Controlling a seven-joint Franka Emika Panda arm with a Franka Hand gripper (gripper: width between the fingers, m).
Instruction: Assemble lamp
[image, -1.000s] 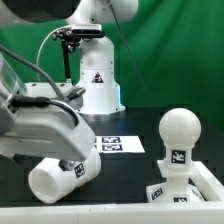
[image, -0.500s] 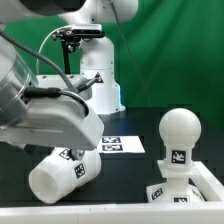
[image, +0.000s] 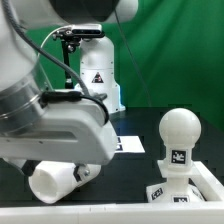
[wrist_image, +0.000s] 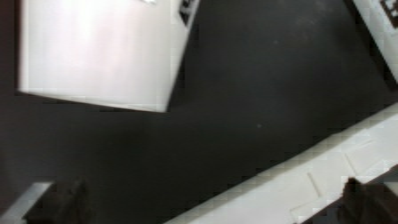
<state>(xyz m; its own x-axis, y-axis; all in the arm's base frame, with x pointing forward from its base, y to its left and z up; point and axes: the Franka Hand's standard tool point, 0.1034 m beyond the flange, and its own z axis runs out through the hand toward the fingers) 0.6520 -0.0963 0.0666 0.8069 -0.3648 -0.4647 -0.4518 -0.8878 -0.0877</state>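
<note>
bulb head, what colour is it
Plain matte white bulb, clearest in the exterior view.

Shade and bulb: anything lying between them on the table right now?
Nothing: only bare black table between the shade and the bulb, seen in the exterior view.

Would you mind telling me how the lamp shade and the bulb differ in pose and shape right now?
The shade lies on its side on the black table; the bulb stands upright on the base. The shade is a tapered cup; the bulb has a round head. The arm partly hides the shade; the bulb shows fully. Both are matte white with square tags.
</note>
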